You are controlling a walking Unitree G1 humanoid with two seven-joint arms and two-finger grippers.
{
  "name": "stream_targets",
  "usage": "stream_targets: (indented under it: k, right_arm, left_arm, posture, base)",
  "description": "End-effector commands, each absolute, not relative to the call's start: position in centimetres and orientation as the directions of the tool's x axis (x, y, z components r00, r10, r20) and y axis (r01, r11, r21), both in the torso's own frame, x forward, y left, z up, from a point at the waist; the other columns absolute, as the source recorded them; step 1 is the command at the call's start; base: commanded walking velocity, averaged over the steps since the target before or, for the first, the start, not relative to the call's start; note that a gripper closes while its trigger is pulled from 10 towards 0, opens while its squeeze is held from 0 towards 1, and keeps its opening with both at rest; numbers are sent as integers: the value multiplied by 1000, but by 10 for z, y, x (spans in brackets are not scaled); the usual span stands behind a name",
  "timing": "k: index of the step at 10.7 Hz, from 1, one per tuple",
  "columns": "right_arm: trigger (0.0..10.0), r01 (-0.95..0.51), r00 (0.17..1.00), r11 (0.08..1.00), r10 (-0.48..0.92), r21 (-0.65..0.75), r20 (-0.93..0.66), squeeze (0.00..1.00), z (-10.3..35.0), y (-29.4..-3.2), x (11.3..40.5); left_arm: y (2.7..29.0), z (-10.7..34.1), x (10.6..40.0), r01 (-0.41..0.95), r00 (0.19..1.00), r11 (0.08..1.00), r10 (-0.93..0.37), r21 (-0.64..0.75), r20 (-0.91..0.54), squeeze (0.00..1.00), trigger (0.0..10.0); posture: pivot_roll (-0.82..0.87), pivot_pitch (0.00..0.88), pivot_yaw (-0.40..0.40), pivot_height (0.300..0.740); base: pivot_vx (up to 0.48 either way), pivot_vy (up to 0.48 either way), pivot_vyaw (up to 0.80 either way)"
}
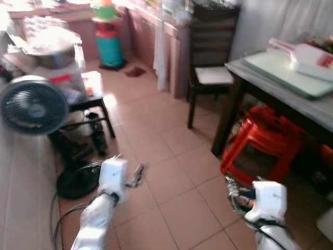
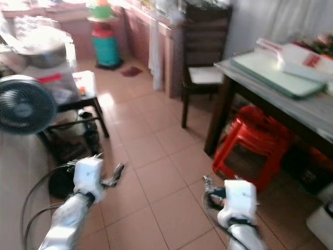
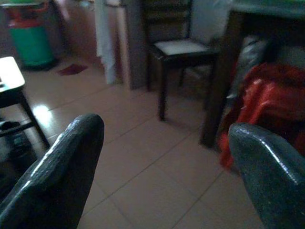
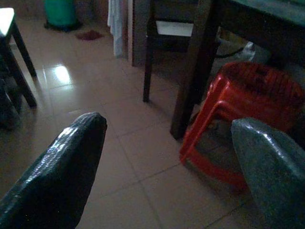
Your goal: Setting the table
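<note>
A grey-topped dining table (image 1: 291, 101) stands at the right, with a pale green mat (image 1: 283, 70) and white-and-red packets (image 1: 307, 54) on it. My left gripper (image 3: 164, 129) is open over the tiled floor with nothing between its fingers; its white wrist (image 1: 113, 177) shows low and left of centre. My right gripper (image 4: 169, 124) is open too and holds nothing, facing the table leg and the stool; its wrist (image 1: 269, 200) is low on the right. Both grippers are well short of the table.
A dark wooden chair (image 1: 208, 57) stands at the table's far end. A red plastic stool (image 1: 263, 140) sits under the table. On the left are a round fan (image 1: 32, 105), a cluttered low side table (image 1: 93, 94) and my left arm's cables. A green cylinder (image 1: 109, 44) stands at the back.
</note>
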State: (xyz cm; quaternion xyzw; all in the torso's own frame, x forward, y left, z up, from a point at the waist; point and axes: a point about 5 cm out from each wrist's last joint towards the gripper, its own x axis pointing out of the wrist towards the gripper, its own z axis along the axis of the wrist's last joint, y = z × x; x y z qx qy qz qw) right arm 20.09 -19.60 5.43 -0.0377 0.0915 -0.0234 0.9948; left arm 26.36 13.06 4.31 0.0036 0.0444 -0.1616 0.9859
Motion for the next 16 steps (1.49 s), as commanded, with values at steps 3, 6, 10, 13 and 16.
stream_targets:
  k: [3, 6, 10, 13, 16]
  right_arm:
    - [10000, 26, 986, 998, -35, -54, -163, 0, 58, -187, 204]
    - [10000, 26, 986, 998, -35, -55, -165, 0, 58, -187, 203]
    - [10000, 19, 986, 999, -26, -45, -163, 0, 58, -186, 204]
    - [10000, 21, 984, 999, -29, -44, -173, 0, 57, -186, 204]
    - [10000, 17, 984, 999, -25, -47, -175, 0, 56, -185, 203]
  left_arm:
    - [144, 38, 260, 298, 948, 954, -296, -1, -118, 0, 10000]
    - [144, 38, 260, 307, 945, 952, -305, -8, -121, 0, 10000]
    - [143, 38, 261, 309, 943, 951, -307, -5, -124, 0, 10000]
    - [144, 38, 261, 312, 942, 950, -310, -2, -127, 0, 10000]
    - [144, 37, 260, 321, 939, 947, -319, -4, -127, 0, 10000]
  posture:
    - [-28, 0, 38, 740]
    - [-31, 0, 38, 740]
    - [-29, 0, 39, 740]
    - [-28, 0, 41, 740]
    - [-26, 0, 41, 740]
  base:
    - [0, 0, -800]
    - [0, 0, -800]
    - [0, 0, 0]
    - [0, 0, -800]
    - [101, 0, -800]
